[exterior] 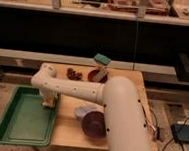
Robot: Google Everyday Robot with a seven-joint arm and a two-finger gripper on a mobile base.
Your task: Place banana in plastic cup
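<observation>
My gripper [48, 101] hangs at the end of the white arm, low over the upper right corner of the green tray [18, 125]. The pale yellow-tan piece right at its tips is its own fingers, and the gripper is shut. The plastic cup [83, 110] is a small light-blue shape on the wooden table, right of the tray and just left of the purple bowl [94, 124]. The arm partly hides the purple bowl.
A brown-red bowl [95, 76] and a dark cluster of small round things [74, 74] sit at the back of the table [65, 130]. A teal tool [102, 59] stands in the bowl. Cables and a dark device [184, 133] lie on the floor to the right.
</observation>
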